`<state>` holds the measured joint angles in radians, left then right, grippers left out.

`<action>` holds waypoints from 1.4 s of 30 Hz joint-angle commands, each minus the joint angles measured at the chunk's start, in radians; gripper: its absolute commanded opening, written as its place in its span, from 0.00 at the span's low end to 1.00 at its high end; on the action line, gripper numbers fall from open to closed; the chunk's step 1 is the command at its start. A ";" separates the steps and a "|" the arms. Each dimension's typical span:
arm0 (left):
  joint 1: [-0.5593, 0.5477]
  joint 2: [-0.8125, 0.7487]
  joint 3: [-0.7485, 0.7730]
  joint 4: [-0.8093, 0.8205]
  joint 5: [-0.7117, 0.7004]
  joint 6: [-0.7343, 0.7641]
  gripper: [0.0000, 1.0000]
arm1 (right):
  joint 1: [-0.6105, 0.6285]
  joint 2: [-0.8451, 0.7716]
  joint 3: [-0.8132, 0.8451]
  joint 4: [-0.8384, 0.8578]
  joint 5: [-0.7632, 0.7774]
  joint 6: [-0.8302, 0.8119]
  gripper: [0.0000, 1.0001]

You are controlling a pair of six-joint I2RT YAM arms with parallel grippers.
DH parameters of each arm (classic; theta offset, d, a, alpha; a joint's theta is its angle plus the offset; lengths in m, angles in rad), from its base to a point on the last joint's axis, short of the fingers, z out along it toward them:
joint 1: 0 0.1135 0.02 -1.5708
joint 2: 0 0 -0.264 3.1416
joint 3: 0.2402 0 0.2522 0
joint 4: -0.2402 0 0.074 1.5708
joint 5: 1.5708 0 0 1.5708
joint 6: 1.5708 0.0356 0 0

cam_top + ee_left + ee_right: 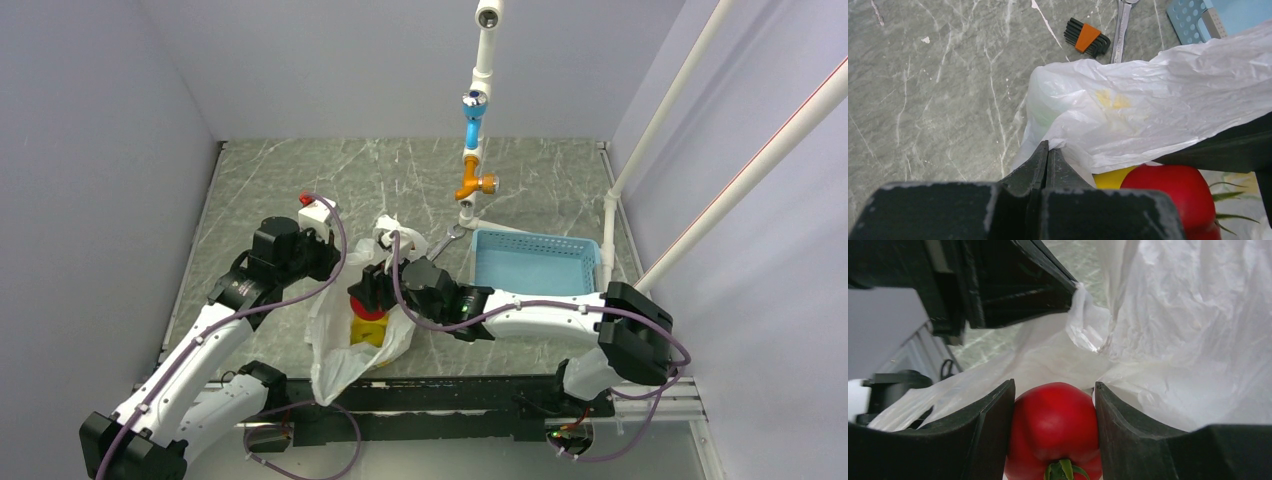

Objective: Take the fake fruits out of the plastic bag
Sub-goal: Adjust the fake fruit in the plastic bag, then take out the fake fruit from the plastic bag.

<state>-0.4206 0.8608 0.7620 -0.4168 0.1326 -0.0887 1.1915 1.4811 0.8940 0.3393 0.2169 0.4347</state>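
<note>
1. The plastic bag [335,365] lies crumpled on the marble table [280,180] between the two arms, with its mouth open upward in the overhead view.
2. The left gripper [1048,156] is at the bag's 11 o'clock edge. Its fingers are pressed together on a fold of the thin film and hold the mouth up.
3. The right gripper [1054,407] reaches in from 3 o'clock. Its jaws are partly closed and clamp both sides of the red round fruit [1053,425], whose green stem points toward the wrist camera.
4. The red fruit sits at the bag's mouth, with film draped around it, so it does not look clear of the bag yet.
5. A yellow fruit [367,333] lies in the bag at 6 o'clock of the red one.
6. No fruit lies out on the table, so the task looks barely begun: the first fruit is in hand and the rest remain to be fetched.
7. A blue slotted basket [535,262] stands at 3 o'clock of the bag, a wrench [440,243] lies at 1 o'clock, and a hex key set [1087,37] lies beside it.
</note>
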 commanded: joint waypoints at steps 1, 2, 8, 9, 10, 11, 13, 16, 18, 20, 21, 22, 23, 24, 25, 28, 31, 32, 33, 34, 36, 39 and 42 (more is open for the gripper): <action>-0.004 -0.014 0.040 0.017 -0.010 0.017 0.00 | -0.005 -0.043 0.082 0.058 -0.049 0.078 0.05; -0.004 -0.015 0.040 0.015 -0.010 0.017 0.00 | -0.005 -0.035 0.091 0.040 -0.033 0.067 0.06; -0.007 -0.021 0.039 0.016 -0.002 0.015 0.00 | -0.003 -0.006 0.002 -0.017 0.171 -0.030 0.07; -0.007 -0.021 0.039 0.018 0.001 0.015 0.00 | -0.003 0.000 -0.030 0.009 0.195 -0.059 0.09; -0.007 -0.022 0.039 0.018 0.003 0.015 0.00 | -0.004 0.010 -0.059 0.032 0.208 -0.085 0.12; -0.007 -0.021 0.040 0.019 0.006 0.015 0.00 | -0.005 0.025 -0.087 0.070 0.207 -0.113 0.15; -0.007 -0.014 0.040 0.019 0.017 0.014 0.00 | -0.008 0.058 -0.123 0.124 0.187 -0.162 0.18; -0.010 0.004 0.043 0.020 0.046 0.011 0.00 | -0.007 0.119 -0.144 0.154 0.180 -0.192 0.18; -0.010 0.024 0.046 0.024 0.079 0.009 0.00 | -0.008 0.134 -0.168 0.173 0.195 -0.178 0.20; -0.010 0.045 0.048 0.030 0.116 0.007 0.00 | -0.007 0.123 -0.193 0.182 0.201 -0.175 0.29; -0.010 0.062 0.052 0.030 0.130 0.005 0.00 | -0.007 0.111 -0.190 0.164 0.201 -0.171 0.34; -0.011 0.080 0.060 0.017 0.147 0.002 0.00 | -0.005 0.097 -0.176 0.126 0.200 -0.164 0.40; -0.012 0.101 0.071 0.009 0.167 0.003 0.00 | 0.000 0.077 -0.156 0.080 0.202 -0.156 0.44; -0.012 0.122 0.090 -0.007 0.180 0.000 0.00 | 0.008 0.056 -0.139 0.031 0.213 -0.152 0.50; -0.013 0.143 0.110 -0.029 0.183 -0.006 0.00 | 0.019 0.033 -0.120 -0.012 0.227 -0.147 0.57; -0.020 0.189 0.175 -0.087 0.187 0.002 0.00 | 0.048 -0.034 -0.071 -0.136 0.243 -0.112 0.74; -0.026 0.174 0.148 -0.063 0.192 -0.004 0.00 | 0.081 -0.091 -0.065 -0.168 0.233 -0.105 0.83; -0.028 0.157 0.124 -0.042 0.201 -0.010 0.00 | 0.093 -0.103 -0.062 -0.176 0.241 -0.105 0.85; -0.034 0.137 0.099 -0.019 0.206 -0.017 0.00 | 0.104 -0.112 -0.058 -0.184 0.241 -0.107 0.86; -0.042 0.119 0.073 -0.001 0.202 -0.022 0.00 | 0.112 -0.118 -0.057 -0.184 0.234 -0.108 0.86; -0.063 0.092 0.067 0.001 0.178 -0.012 0.00 | 0.117 -0.123 -0.070 -0.150 0.207 -0.118 0.87; -0.088 0.066 0.061 -0.021 0.130 0.005 0.00 | 0.116 -0.120 -0.103 -0.067 0.161 -0.157 0.80; -0.101 0.076 0.086 -0.086 0.127 0.001 0.00 | 0.117 -0.096 -0.102 -0.017 0.084 -0.214 0.69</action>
<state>-0.5037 0.9455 0.8246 -0.4629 0.2790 -0.0937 1.3090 1.3689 0.7929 0.2256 0.3889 0.2890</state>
